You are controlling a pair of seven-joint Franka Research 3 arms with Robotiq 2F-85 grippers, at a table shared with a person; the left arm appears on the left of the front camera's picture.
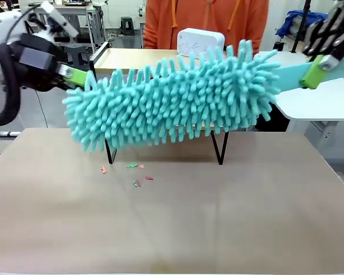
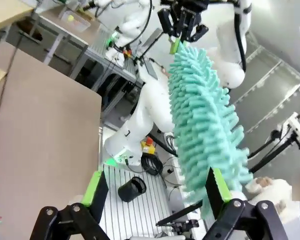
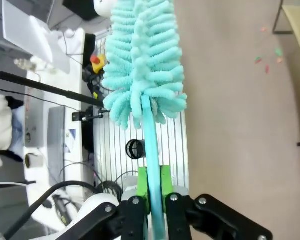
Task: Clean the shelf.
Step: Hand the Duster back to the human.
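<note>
Listing what you have in front of you, operator:

1. Duster (image 1: 172,97): teal, shaggy microfibre head on a flat teal handle (image 3: 151,150). It hangs in the air, lengthwise across the front view, above the middle of the counter (image 1: 172,229).

2. Right gripper (image 3: 153,187): you see its jaws pressed onto the handle, green pads on either side of the flat strip. The right wrist view shows this grip plainly; the front view gives you only a green pad beside the handle near the counter's far right corner.

3. Left gripper (image 2: 155,187): its jaws stand spread wide. In the left wrist view one green pad touches the side of the duster head at its free end, while the other pad stands clear. The front view places this gripper at the head's left end, above the counter's far left part.

4. Shelf (image 1: 132,57): it stands at the far edge of the counter, mostly hidden behind the duster. You can make out its light wooden top board and two black legs below the head. The right wrist view shows you a corner of the board and the frame.

5. White box (image 1: 200,41): it rests on the shelf's top board.

6. Scraps (image 1: 135,172): small red and green bits lie on the counter just in front of the shelf's left leg.

7. Person (image 1: 206,20): an orange top behind the shelf, at the far side.
</note>
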